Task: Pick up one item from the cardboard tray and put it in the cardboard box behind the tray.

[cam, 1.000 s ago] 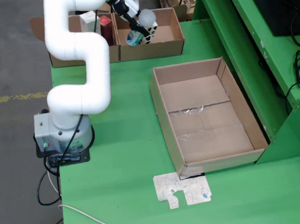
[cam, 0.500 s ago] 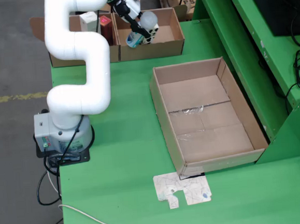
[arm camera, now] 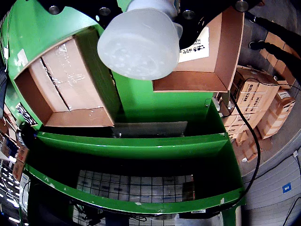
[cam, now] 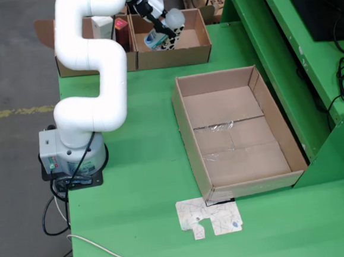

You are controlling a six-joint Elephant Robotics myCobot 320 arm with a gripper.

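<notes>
In the fixed view my gripper (cam: 159,27) hangs over the small open cardboard box (cam: 175,55) at the back of the green table. It is shut on a bottle (cam: 171,22) with a blue label and a round whitish end, held tilted above the box floor. The wrist view is filled at the top by the bottle's round white end (arm camera: 138,42), with dark gripper parts on both sides. Below it in that view lie the small box (arm camera: 207,75) on the right and the large box (arm camera: 61,80) on the left. The large cardboard box (cam: 187,133) in mid-table holds nothing.
A second small box (cam: 95,63) left of the first holds a white carton (cam: 101,24) and a red carton (cam: 121,28). A paper scrap (cam: 209,218) and a white cable (cam: 110,252) lie near the front. Green shelving (cam: 285,54) borders the right side.
The gripper with the bottle has shifted slightly up and toward the back of the small box, and the bottle's tilt has changed a little. Nothing else moved.
</notes>
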